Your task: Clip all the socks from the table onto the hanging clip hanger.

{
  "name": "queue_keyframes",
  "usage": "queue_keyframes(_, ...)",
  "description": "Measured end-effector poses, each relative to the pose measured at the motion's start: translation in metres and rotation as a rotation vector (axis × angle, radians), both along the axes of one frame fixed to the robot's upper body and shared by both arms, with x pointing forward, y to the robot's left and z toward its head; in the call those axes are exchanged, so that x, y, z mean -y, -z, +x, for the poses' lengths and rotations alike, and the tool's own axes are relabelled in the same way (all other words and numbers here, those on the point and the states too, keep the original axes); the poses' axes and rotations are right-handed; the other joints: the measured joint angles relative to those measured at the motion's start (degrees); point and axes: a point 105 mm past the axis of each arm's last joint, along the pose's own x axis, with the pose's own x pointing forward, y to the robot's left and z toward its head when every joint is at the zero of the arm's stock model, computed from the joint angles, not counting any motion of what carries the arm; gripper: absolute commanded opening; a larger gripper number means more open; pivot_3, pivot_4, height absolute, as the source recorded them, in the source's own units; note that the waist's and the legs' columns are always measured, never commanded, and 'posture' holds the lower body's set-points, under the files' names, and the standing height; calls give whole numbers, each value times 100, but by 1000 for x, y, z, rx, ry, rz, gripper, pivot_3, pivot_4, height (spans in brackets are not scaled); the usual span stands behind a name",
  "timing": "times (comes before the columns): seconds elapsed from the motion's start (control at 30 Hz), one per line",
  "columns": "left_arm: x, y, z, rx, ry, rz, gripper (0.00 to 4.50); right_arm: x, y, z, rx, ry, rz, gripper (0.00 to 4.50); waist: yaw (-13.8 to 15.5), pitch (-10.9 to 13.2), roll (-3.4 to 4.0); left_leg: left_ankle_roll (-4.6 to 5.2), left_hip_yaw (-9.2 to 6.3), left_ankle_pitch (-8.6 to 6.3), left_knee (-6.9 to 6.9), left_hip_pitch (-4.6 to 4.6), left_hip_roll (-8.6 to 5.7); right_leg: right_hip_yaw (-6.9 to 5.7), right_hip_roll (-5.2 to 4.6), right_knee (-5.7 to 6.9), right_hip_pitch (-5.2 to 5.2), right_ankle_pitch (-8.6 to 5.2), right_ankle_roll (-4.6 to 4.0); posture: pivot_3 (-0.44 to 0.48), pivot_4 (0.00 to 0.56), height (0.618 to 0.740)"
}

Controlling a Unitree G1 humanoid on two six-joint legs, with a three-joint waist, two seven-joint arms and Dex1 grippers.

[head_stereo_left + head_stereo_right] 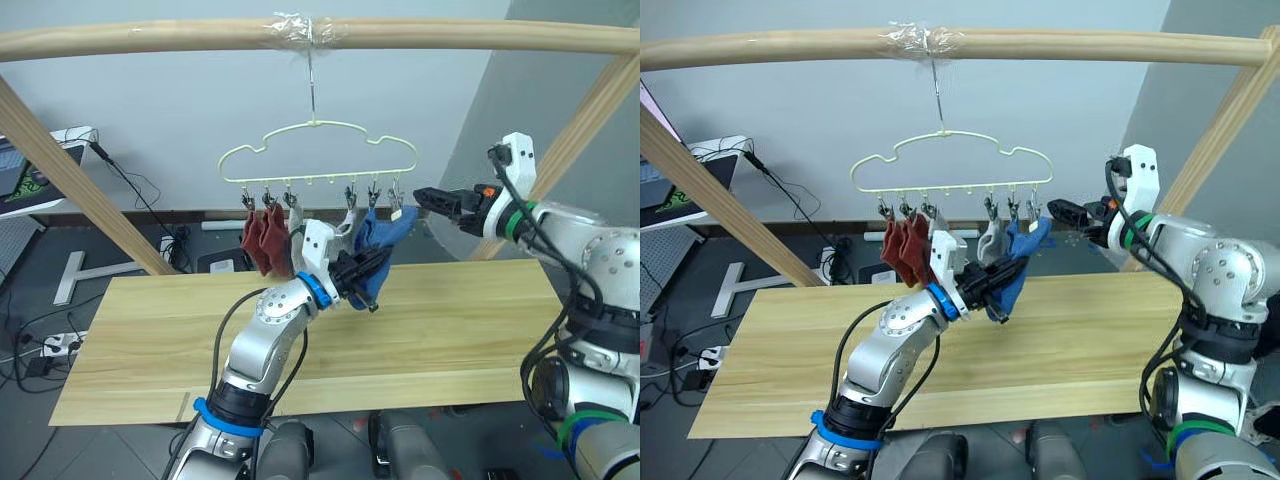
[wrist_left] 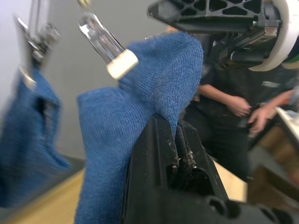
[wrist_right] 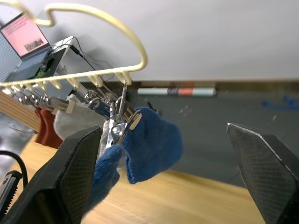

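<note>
Hanging from the wooden pole, the pale yellow-green clip hanger (image 1: 318,158) carries two rust red socks (image 1: 264,240) on its left clips, a light grey sock (image 1: 989,242) further right, and a blue sock (image 3: 152,142) on the rightmost clip. Below it, the left gripper (image 1: 366,276) has its black fingers pinched on that same blue sock (image 2: 135,121), soft and bunched, above the table (image 1: 450,330). Beside the hanger's right end, the right gripper (image 3: 163,172) hovers with fingers spread wide.

Long light-wood plank table (image 1: 440,330) below hanger; bare planks, 1 seam running lengthwise.
</note>
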Motion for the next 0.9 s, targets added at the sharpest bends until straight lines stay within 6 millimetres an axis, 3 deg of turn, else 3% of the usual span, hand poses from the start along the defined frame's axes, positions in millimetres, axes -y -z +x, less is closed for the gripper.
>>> queue_keyframes(0.2,3,16,9,-166,1,-80,2055,7,10,-14,116,37,-138,4500,1,-10,-2,0,5,1,9,0,-3,6,2,-1,3,0,2,-72,122,740)
queue_keyframes(0.43,-25,71,4,-353,-11,-23,4305,-1,33,-25,153,17,-224,4500,-13,-58,2,-2,7,3,6,10,-2,11,16,5,3,1,0,-56,96,740)
queue_keyframes(0.57,-57,85,2,-340,-76,46,4433,-3,50,-34,153,-3,-263,4500,12,-93,4,-6,5,5,12,9,0,13,16,8,3,3,-3,-34,79,740)
queue_keyframes(0.63,-93,88,-8,-311,-116,118,4433,-1,66,-47,154,-45,-326,4500,0,-181,-12,-7,7,4,-2,15,6,16,16,6,1,2,-3,-9,73,740)
queue_keyframes(0.77,-211,88,-24,-286,-351,388,4433,13,88,-62,154,-131,-411,4500,-3,-214,-22,-7,16,2,-1,32,10,27,17,5,6,1,-9,27,65,740)
queue_keyframes(0.9,-266,76,-36,-255,-453,522,4433,24,97,-72,168,-223,-407,4500,108,-301,-20,-3,20,5,9,51,13,17,5,-1,36,-1,-13,36,64,740)
